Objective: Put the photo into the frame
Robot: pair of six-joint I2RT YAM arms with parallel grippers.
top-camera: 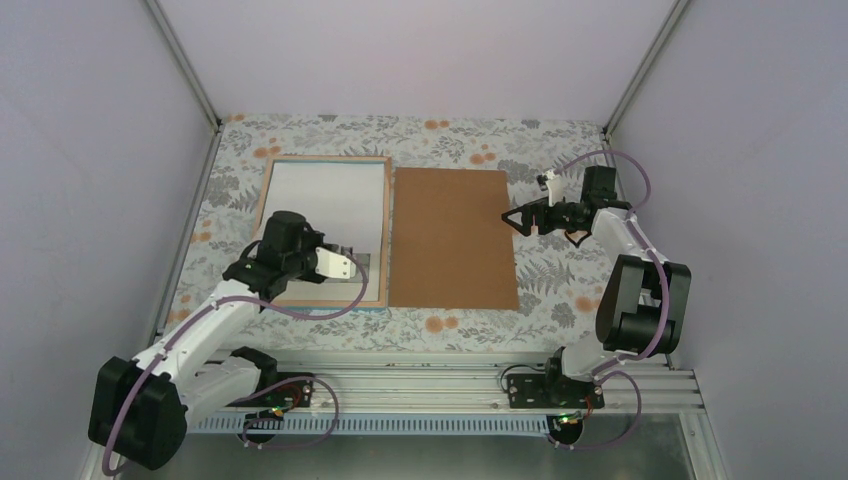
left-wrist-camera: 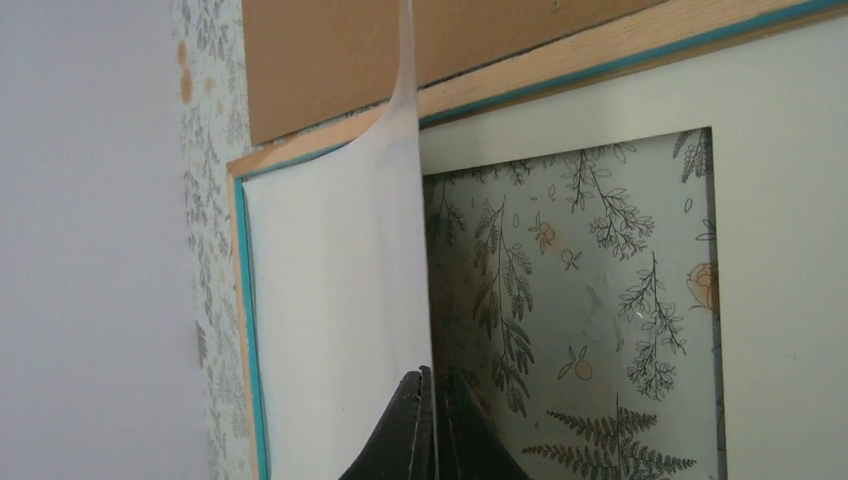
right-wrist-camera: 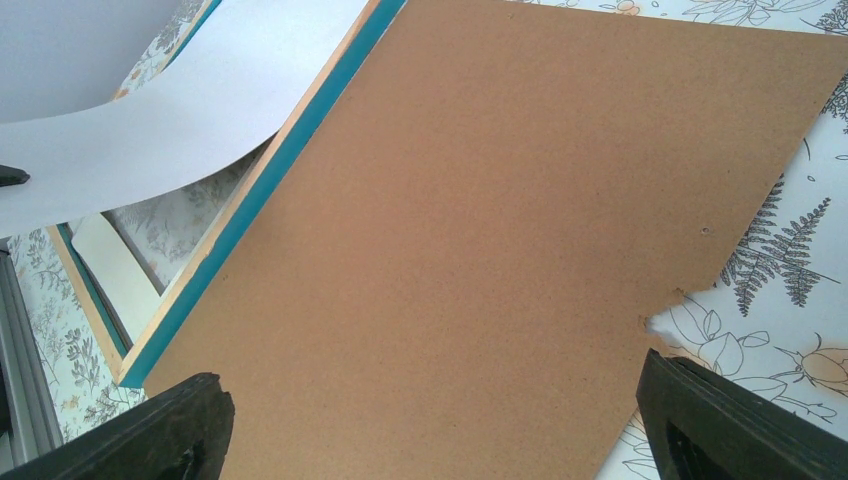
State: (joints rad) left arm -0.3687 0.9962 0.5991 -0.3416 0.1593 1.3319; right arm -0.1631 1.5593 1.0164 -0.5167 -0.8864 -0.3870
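- White is the only side of the photo that we can see; its printed face is turned away from every camera.
- The left gripper is closed tight. Its two black fingers pinch the near edge of the photo, and only the sheet itself sits between them.
- From that pinch the photo runs ahead of the left gripper, bowed and partly lifted. Its farther part lies down over the frame.
- The frame lies flat on the table, directly beneath the left gripper. Its wood-coloured edge is outermost, with a thin teal line just inside.
- Within the frame rests a white mat. In the left wrist view its window opens just to the right of the fingers, and the table's leafy pattern shows through it.
- A brown board lies flat on the table beyond the frame from the left gripper. Its long edge runs just beside the frame's, but we cannot tell whether the two touch.
- The right gripper is spread wide and grasps nothing. Its fingers sit at the two bottom corners of its wrist view, with the board beneath and between them.
- From above, we see the right gripper hanging at the side of the board away from the frame, well apart from the left gripper.
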